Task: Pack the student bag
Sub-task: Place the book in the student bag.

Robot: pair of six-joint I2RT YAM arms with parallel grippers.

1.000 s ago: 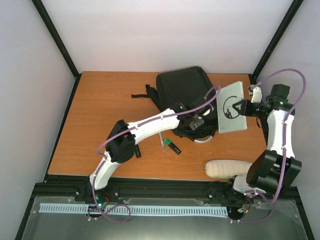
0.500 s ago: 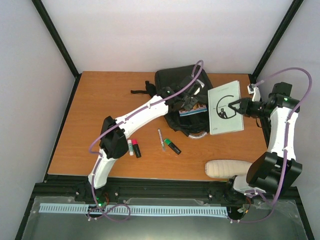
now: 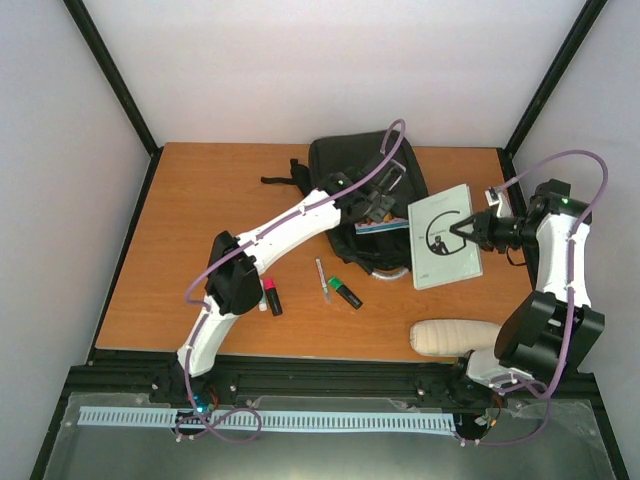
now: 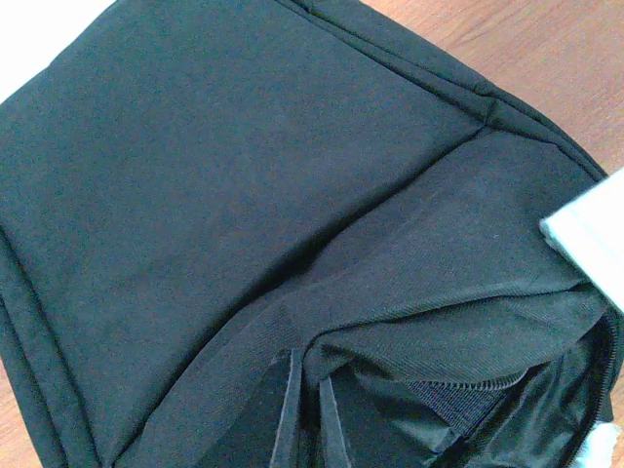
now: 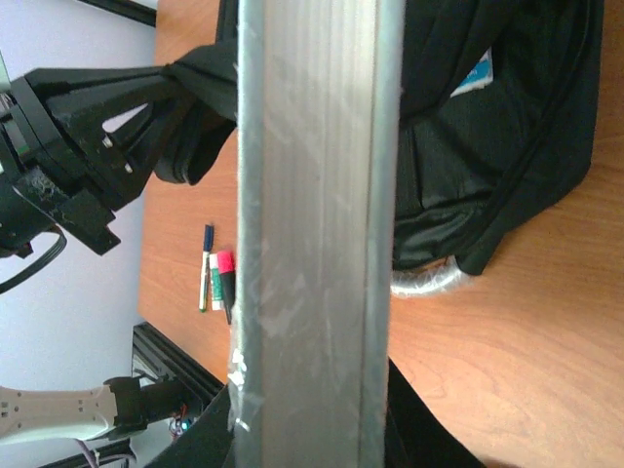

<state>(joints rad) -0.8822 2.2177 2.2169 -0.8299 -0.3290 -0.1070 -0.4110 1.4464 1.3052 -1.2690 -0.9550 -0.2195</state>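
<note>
The student bag [image 3: 350,170], a black fabric backpack, lies at the back middle of the table with its mouth facing the near right. My left gripper [image 3: 376,206] is shut on the edge of the bag's flap and holds it up; in the left wrist view its fingers [image 4: 286,414] pinch a fold of black fabric [image 4: 244,175]. My right gripper [image 3: 468,230] is shut on a white book [image 3: 443,255], held tilted just right of the bag's mouth. The book's edge [image 5: 312,214] fills the right wrist view. A blue and white book [image 3: 381,226] shows inside the bag.
A grey handle loop [image 3: 392,271] sticks out of the bag towards me. A pink-capped marker [image 3: 270,296], a pen [image 3: 321,279] and a green marker [image 3: 346,292] lie left of centre. A cream rolled pouch [image 3: 455,337] sits near the front right edge.
My left gripper has pulled the bag's flap up and back, uncovering the book inside. My right gripper has carried the white book left and nearer, towards the bag's mouth.
</note>
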